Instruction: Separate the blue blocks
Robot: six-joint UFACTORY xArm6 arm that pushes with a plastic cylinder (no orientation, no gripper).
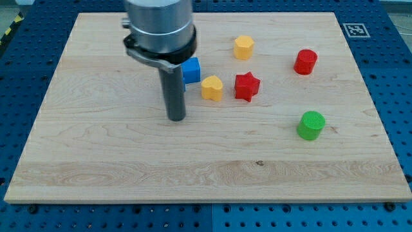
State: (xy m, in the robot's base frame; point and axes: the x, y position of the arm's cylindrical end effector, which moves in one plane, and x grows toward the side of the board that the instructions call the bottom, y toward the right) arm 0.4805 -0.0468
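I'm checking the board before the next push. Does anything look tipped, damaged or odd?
Nothing looks damaged or tipped. One oddity: only one blue block shows clearly, partly hidden behind the rod; my tip rests toward the view's bottom of it. A second blue block is mostly hidden behind the rod.

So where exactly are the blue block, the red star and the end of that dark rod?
blue block (pixel 192 69): camera view, on its visible front face, beside the rod.
red star (pixel 246 86): camera view, middle of its top.
my tip (pixel 176 118): camera view, the rod's very lower end, below and left of the blue block.
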